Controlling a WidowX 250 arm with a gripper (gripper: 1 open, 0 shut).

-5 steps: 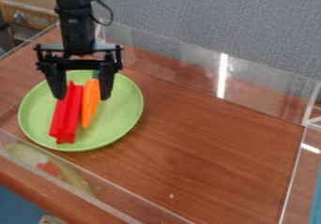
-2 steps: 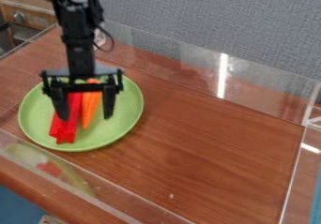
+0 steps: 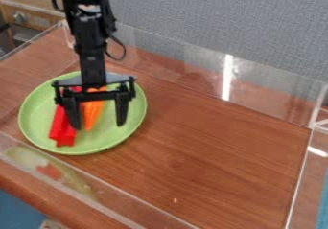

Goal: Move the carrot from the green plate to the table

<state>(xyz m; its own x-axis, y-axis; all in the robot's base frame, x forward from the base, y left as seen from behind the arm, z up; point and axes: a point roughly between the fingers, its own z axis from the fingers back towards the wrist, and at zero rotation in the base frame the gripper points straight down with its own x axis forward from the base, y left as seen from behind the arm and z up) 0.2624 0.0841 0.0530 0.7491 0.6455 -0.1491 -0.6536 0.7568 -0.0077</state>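
The carrot [image 3: 95, 109], small and orange, lies on the green plate [image 3: 133, 118] at the left of the table [image 3: 218, 156]. A thick red bar-like piece [image 3: 61, 127] lies beside it on the plate. My black gripper [image 3: 94, 112] has come down over the plate, open, with one finger on each side of the carrot. Its fingertips [image 3: 125, 120] reach close to the plate's surface. The upper part of the carrot is hidden behind the gripper body.
Clear acrylic walls [image 3: 244, 75] run around the tabletop. A low clear wall [image 3: 52, 175] also stands along the front edge. The wood surface stretches to the right of the plate.
The gripper has dropped lower and shifted a little to the right, its open fingers now straddling the carrot. The carrot and red piece have stayed where they were.
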